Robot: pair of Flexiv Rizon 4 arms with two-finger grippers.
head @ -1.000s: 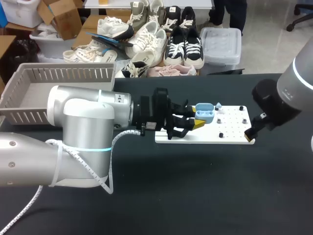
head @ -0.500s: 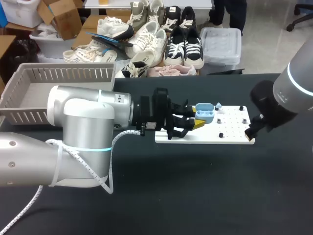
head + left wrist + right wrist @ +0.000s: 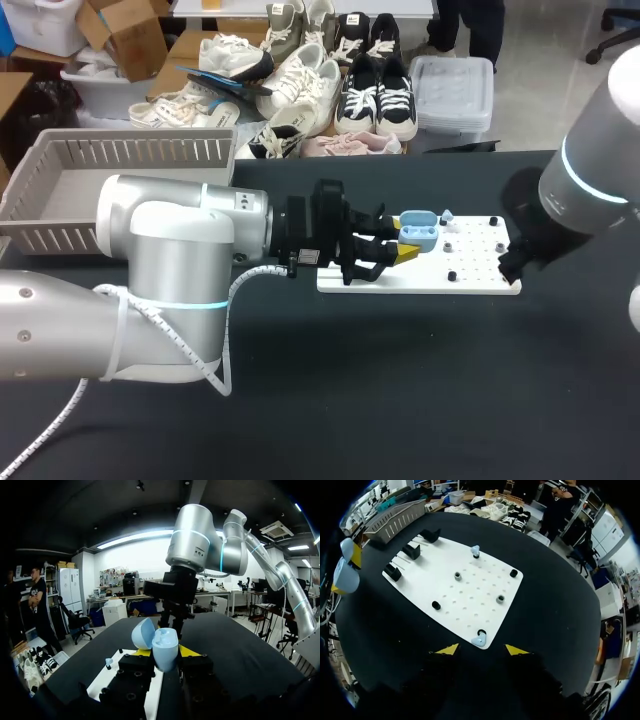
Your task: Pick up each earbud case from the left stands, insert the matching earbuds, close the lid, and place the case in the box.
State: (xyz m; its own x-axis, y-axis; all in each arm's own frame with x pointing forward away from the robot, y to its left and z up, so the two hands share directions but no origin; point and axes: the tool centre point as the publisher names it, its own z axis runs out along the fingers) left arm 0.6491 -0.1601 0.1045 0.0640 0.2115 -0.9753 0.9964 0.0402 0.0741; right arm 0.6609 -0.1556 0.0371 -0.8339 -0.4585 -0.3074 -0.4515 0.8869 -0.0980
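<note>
The left claw [image 3: 165,653] still grips the open blue earbud case [image 3: 161,645] above the white board [image 3: 465,587]. The right claw [image 3: 481,650], fingers spread and empty, has edged in over the board's corner earbud [image 3: 479,640].

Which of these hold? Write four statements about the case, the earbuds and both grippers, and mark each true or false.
1. The left gripper is shut on the blue earbud case. True.
2. The case's lid is closed. False: it stands open.
3. The right gripper holds an earbud. False: its fingers are open and empty, and that earbud sits on the near corner of the white board, just ahead of them.
4. A second earbud sits on the same board, on its far side. True.
</note>
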